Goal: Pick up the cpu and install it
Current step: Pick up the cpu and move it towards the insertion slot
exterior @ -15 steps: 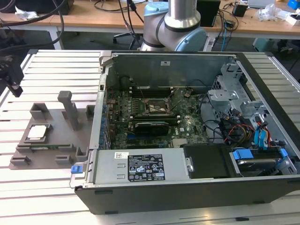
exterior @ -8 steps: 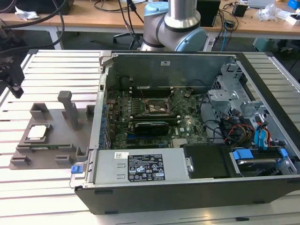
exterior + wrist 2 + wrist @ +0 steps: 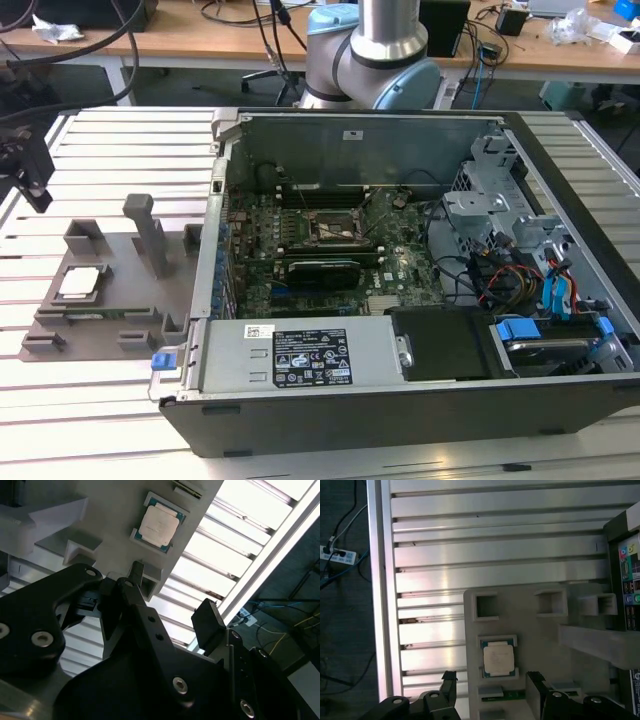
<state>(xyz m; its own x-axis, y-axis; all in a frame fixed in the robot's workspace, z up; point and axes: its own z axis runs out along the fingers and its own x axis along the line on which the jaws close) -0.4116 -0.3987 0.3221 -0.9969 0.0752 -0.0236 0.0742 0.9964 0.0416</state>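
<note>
A: So, where's the cpu (image 3: 82, 281)?
B: Lower left of the exterior view's frame. It lies flat in its square seat on the grey fixture plate (image 3: 115, 285), silver top up.
A: And the gripper (image 3: 491, 677)?
B: Hangs over that plate, per both wrist views. Fingers (image 3: 449, 680) spread wide, nothing btwn them, clear of the chip.
A: Socket (image 3: 335, 228)?
B: On the motherboard inside the open pc case (image 3: 330, 135), mid-frame in the exterior view, well apart from the cpu.
A: Under it all?
B: Slotted alu table (image 3: 110, 150).
</note>
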